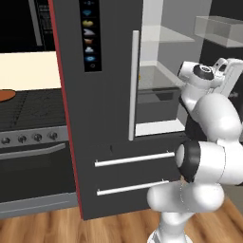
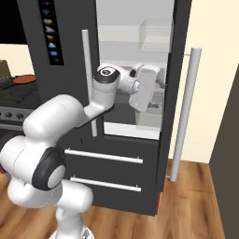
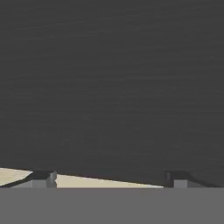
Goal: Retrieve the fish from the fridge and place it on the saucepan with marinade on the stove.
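Observation:
The fridge [image 1: 102, 118] stands with its left door shut and its right door [image 2: 176, 93] swung open onto white shelves. My arm reaches into the open side, and my gripper [image 2: 152, 108] hangs at mid-height, facing the open door's dark inner side. In the hand view my gripper [image 3: 109, 179] is open, fingertips [image 3: 42, 178] wide apart with nothing between them, facing a dark grey surface. The fish is hidden; I cannot make it out. To the left, the saucepan with marinade [image 1: 5, 95] [image 2: 24, 79] sits on the stove [image 1: 33, 116].
Two lower drawers with white bar handles [image 1: 135, 159] sit below the opening. The open door's long handle [image 2: 189, 112] stands to the right of my hand. A clear bin [image 2: 156, 32] is mounted on the open door's inner side. Wooden floor [image 2: 196, 205] lies in front.

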